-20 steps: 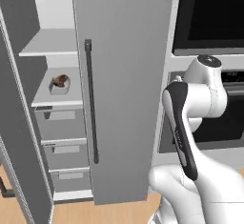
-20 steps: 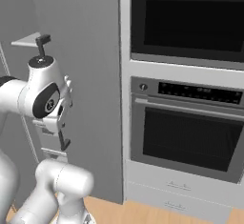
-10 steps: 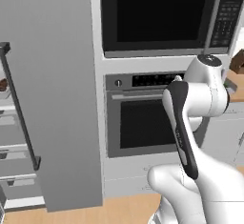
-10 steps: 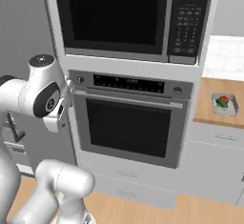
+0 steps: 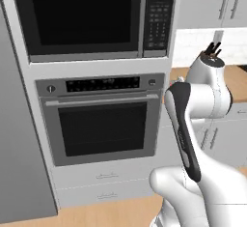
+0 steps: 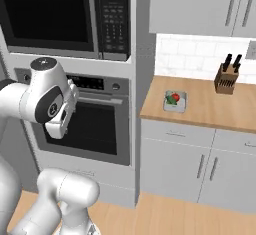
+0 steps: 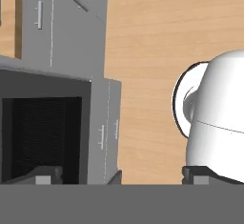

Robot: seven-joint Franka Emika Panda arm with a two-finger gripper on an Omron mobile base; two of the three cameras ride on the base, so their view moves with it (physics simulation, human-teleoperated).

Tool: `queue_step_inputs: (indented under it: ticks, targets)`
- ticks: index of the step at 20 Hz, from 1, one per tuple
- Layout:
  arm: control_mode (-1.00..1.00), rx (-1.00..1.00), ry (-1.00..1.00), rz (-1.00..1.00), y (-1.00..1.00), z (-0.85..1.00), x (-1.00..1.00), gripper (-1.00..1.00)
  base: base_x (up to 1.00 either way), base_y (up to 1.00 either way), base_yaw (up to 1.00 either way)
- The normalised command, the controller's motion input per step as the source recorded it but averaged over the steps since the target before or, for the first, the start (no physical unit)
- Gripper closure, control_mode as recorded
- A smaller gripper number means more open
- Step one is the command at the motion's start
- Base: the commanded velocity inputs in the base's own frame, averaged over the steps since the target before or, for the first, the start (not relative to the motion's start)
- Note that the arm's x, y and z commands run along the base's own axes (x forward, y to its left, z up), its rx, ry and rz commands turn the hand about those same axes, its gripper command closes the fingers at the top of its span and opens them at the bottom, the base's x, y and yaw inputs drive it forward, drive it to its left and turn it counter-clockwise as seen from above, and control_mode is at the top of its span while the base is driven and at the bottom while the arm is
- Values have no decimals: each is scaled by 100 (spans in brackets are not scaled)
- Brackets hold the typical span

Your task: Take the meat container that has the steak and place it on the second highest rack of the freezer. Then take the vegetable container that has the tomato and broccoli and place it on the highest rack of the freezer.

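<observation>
The vegetable container [image 6: 175,100] is a small pale tray on the wooden counter [image 6: 210,110], right of the oven. It holds the red tomato [image 6: 176,97] and the green broccoli [image 6: 171,99]. My gripper [image 7: 121,176] is open and empty, its tips wide apart, pointing down at the floor beside the oven's base. In the right base view my gripper [image 6: 59,128] hangs in front of the oven door, far left of the container. A dark-grey slab of the freezer [image 5: 19,148] stands at the left edge. The meat container, the steak and both racks are out of view.
A black microwave [image 5: 82,18] sits above a black-fronted oven [image 5: 103,124] straight ahead. A knife block [image 6: 227,76] stands at the back of the counter by the tiled wall. Grey cabinets [image 6: 200,161] run under the counter, and wooden floor [image 7: 152,51] lies below.
The whole picture has swept rightwards: the base moved, so the open freezer shelves slid off to the left and the oven, counter and vegetable container came into view. The gripper stays open.
</observation>
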Motion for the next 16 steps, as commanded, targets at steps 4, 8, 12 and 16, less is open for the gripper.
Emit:
queue_step_inputs:
  ticks: [4, 8, 12, 16]
  targets:
    - [100, 0, 0, 0, 0, 0, 0, -100, 1, -100, -5]
    - [100, 0, 0, 0, 0, 0, 0, -100, 11, -98, -6]
    - [100, 0, 0, 0, 0, 0, 0, -100, 49, -51, 0]
    - [100, 0, 0, 0, 0, 0, 0, -100, 72, -49, 0]
